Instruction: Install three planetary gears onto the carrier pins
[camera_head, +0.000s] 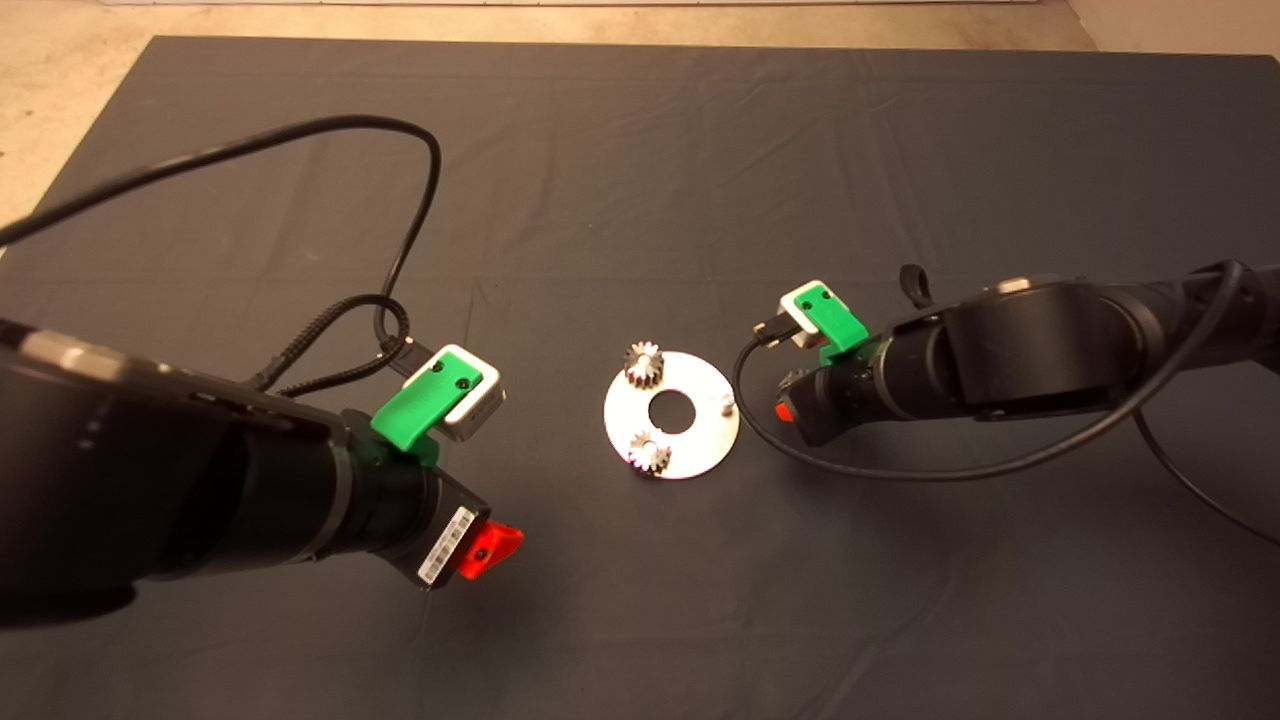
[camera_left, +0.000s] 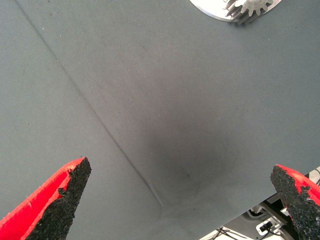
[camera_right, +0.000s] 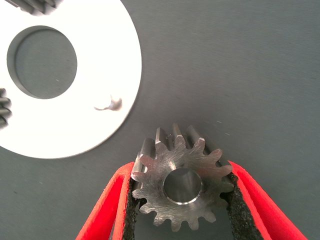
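no brand or readable writing shows; the only label is a white barcode sticker (camera_head: 447, 545) on the left arm's wrist, its print too small to make out.

the shiny round disc (camera_head: 700, 455) lies flat on the dark mat (camera_head: 640, 150) near the middle, between the two arms. two small gears already sit on it: one (camera_head: 644, 364) at its far left edge and one (camera_head: 649, 453) at its near left edge, each over a pin. the third pin (camera_head: 727, 404) stands bare at the disc's right edge, a short silver peg.

the right gripper (camera_right: 182, 220) hangs just right of the disc, close to that bare pin. its red fingers (camera_right: 107, 210) are clamped on the third gear (camera_right: 181, 184), black pads pressing its teeth from both sides. the gear is held flat, its centre hole facing up at the wrist camera. in the right wrist view the gear sits just beside the disc's rim, apart from the bare pin and not over it.

the left gripper (camera_left: 182, 200) hovers over bare mat to the left and near side of the disc, well apart from it. its fingers (camera_left: 65, 197) are spread wide with nothing between them. the left wrist view catches only the disc's edge with the teeth of one seated gear.
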